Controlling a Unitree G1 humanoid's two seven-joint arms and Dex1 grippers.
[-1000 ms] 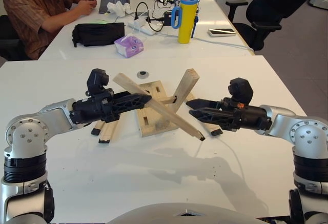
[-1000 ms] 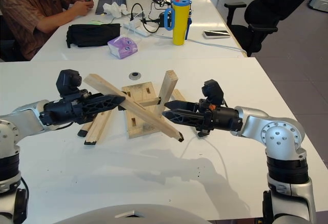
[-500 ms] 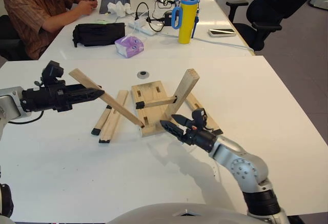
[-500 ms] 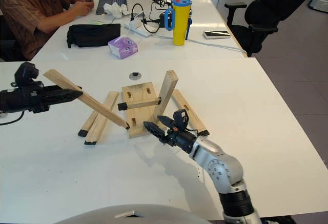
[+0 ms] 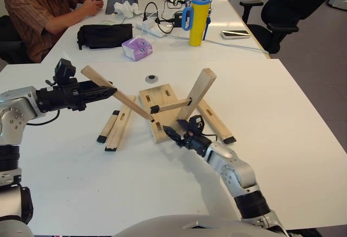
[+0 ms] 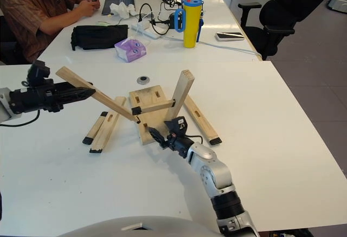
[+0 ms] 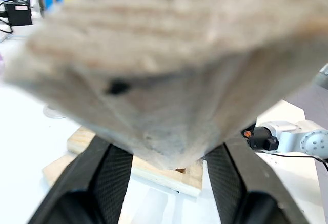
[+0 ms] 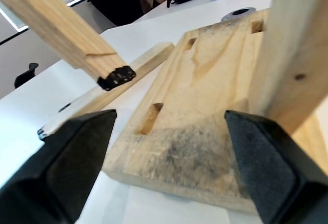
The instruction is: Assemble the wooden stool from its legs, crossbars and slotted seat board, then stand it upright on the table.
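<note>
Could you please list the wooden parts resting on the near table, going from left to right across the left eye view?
A short crossbar and a loose leg lying side by side → slotted seat board → tilted leg rising from the board → leg lying flat beside it.

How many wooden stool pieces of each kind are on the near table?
Slotted seat board: 1
Held bar, in left gripper: 1
Standing bar: 1
Short crossbar, on standing bar: 1
Flat-lying bars: 3
Total: 7
</note>
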